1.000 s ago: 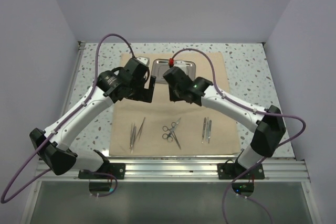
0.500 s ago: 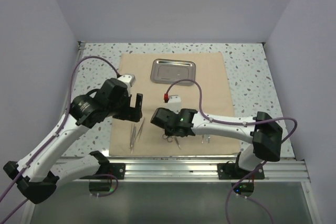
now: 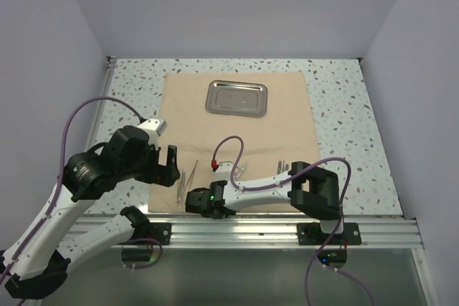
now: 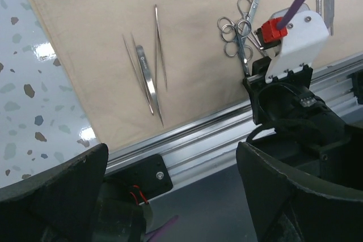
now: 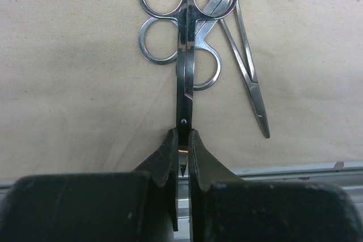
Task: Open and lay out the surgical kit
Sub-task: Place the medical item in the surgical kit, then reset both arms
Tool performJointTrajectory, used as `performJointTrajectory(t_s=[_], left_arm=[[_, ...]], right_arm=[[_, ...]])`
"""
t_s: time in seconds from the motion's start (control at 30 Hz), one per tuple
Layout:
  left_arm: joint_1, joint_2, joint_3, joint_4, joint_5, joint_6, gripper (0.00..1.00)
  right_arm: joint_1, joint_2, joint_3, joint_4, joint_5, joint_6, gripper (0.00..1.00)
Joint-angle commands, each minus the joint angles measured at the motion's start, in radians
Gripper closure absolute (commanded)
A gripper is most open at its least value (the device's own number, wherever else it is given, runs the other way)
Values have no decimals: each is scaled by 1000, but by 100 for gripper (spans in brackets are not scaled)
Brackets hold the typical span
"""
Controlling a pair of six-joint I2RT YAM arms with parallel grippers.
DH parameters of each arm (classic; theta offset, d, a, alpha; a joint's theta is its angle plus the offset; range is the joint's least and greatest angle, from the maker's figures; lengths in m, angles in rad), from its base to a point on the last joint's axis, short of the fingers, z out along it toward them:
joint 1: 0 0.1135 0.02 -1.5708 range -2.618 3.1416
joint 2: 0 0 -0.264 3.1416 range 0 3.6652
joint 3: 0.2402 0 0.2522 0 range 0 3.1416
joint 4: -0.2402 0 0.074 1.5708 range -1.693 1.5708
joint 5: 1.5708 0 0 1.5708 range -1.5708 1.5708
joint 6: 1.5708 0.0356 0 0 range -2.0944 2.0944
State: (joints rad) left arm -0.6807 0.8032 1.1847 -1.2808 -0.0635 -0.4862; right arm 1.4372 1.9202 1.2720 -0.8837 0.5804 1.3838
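Observation:
The beige cloth wrap [image 3: 287,127] lies spread flat, with the steel tray [image 3: 237,97] at its far end. Tweezers [image 3: 188,177] [image 4: 148,75] lie near its front left. Scissors [image 5: 182,55] [image 4: 238,32] lie crossed at its front middle. More slim instruments [image 3: 284,169] rest front right. My right gripper [image 5: 182,145] [image 3: 213,195] is shut and low at the cloth's near edge. One scissor blade lines up with the narrow slit between its fingers; whether they touch I cannot tell. My left gripper [image 4: 170,196] [image 3: 169,165] hangs wide open over the cloth's front left, holding nothing.
An aluminium rail [image 3: 237,228] [image 4: 193,140] runs along the table's near edge, with both arm bases bolted to it. Speckled tabletop [image 3: 337,105] surrounds the cloth. The right arm's purple cable [image 3: 229,145] loops above the scissors. Grey walls close in three sides.
Both arms have pulled back from beside the tray toward the near edge and the right one has come down low. The tray now lies uncovered. Neither gripper's state has changed.

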Motion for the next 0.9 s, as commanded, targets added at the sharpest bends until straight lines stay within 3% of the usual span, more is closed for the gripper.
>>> performJointTrajectory(t_s=[0.0,0.03,0.07,0.13,0.17,0.27,0.47,0.6,0.73,0.87], left_arm=[[6,-47,1,-38,59,14,0],[6,-51,-2,-38,57,15,0],[6,-56,-5,-38,59,15,0],[6,-59,-7,-37,83,14,0],[6,-61,-5,-38,83,14,0],[6,-55,-2,-35,76,17,0],[4,-27,33,-5,73,28,0],[6,16,73,24,67,35,0],[6,40,96,40,68,47,0],[6,44,112,32,34,69,0]], right_arm=[[9,49,64,-106,41,149,100],[9,37,66,-115,41,155,100],[9,27,67,-132,42,156,78],[15,-4,70,-162,55,168,50],[25,-45,78,-213,68,181,30],[40,-122,121,-344,119,221,15],[114,-199,375,-671,239,259,13],[218,-257,538,-709,309,108,13],[328,-361,563,-710,363,112,8],[377,-489,462,-709,389,181,6]])
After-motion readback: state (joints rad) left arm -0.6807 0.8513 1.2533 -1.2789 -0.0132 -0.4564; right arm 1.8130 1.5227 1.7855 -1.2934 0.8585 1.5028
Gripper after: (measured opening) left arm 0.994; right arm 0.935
